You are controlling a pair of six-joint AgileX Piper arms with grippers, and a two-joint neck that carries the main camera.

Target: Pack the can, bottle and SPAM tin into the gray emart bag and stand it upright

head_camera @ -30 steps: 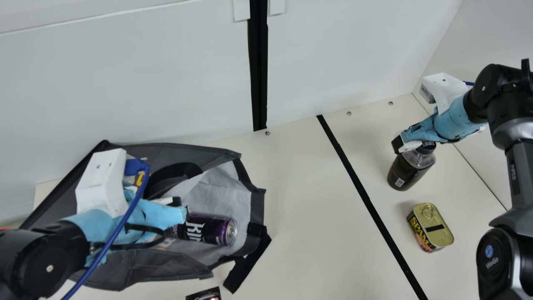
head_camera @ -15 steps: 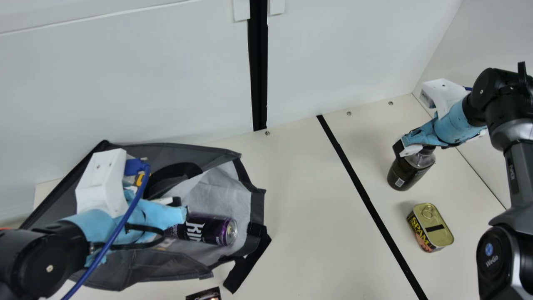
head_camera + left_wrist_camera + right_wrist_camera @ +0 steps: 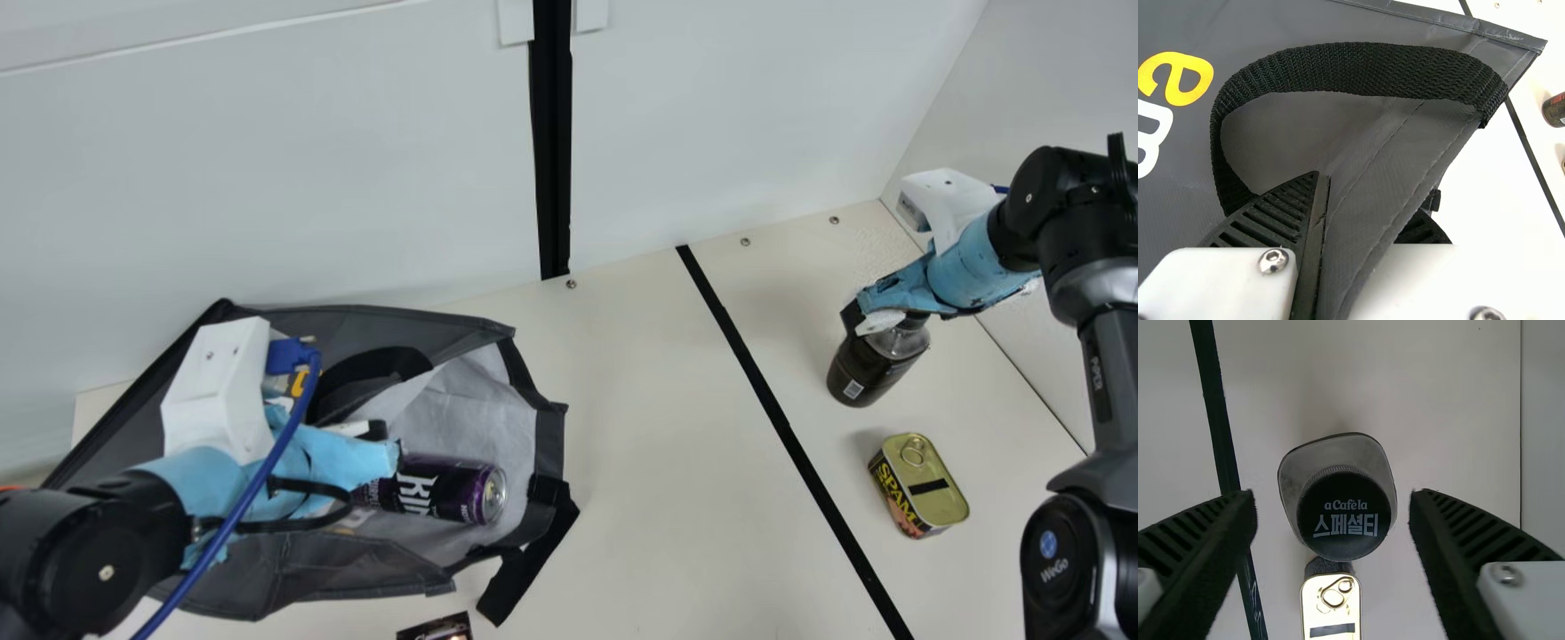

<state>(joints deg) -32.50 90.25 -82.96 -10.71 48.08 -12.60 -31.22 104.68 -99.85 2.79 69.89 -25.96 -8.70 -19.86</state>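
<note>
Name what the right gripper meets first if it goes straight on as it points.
Likely the black cap of the bottle: the right gripper, open, points down at it, though how close is hard to judge.

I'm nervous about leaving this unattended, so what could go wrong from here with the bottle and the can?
The right hand is open around the bottle's cap; closing unevenly might tip the bottle.
The can lies on its side near the bag's mouth, so it could roll out if the bag shifts.
The left hand pinches just a fold of bag, which might slip.
</note>
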